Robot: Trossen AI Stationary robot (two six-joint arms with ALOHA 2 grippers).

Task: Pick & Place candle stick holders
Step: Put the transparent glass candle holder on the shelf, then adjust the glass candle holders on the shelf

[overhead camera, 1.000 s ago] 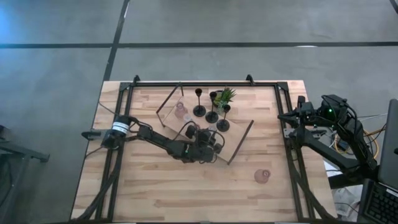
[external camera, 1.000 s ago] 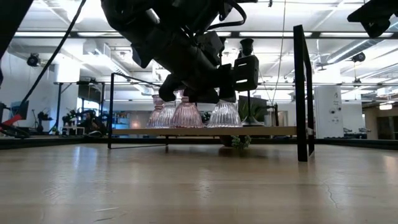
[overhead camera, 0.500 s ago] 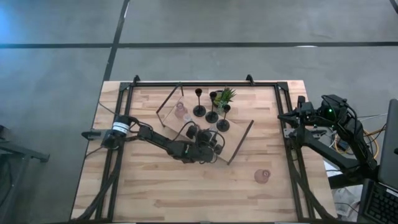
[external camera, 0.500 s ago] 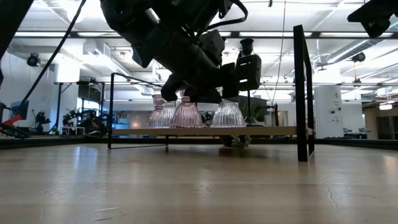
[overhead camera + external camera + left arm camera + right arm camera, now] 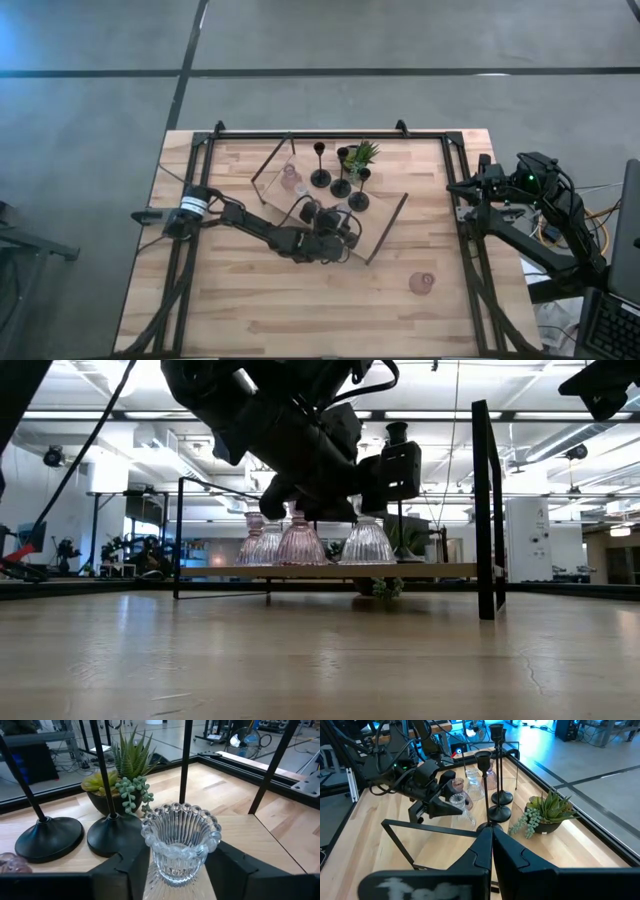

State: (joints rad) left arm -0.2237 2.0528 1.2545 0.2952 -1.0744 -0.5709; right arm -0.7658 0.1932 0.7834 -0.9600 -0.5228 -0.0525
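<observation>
My left gripper [image 5: 345, 226] is low over the wooden board [image 5: 376, 206], open, with one finger on each side of a clear ribbed glass cup [image 5: 181, 842]. The cup stands upright on its foot on the board [image 5: 367, 543]. Two pink cups [image 5: 298, 543] stand beside it. Three black holders [image 5: 342, 176] stand on their round bases at the board's far side. Another pink cup [image 5: 421, 283] stands on the table at the near right. My right gripper [image 5: 492, 845] is shut and empty at the table's right edge [image 5: 462, 188]. My left gripper's fingers [image 5: 125, 872] come in about level and flank the clear cup's narrow neck. I cannot tell whether they touch it. The cup stands upright on the board.
A small green potted plant [image 5: 362, 153] stands just behind the black holders. The board's dark metal handles [image 5: 388, 228] rise at its two ends. A black frame [image 5: 300, 134] runs around the table. Bare wood lies at the near left [image 5: 230, 300].
My left gripper has risen slightly over the board. The clear cup has shifted a little along the board and stays upright on it.
</observation>
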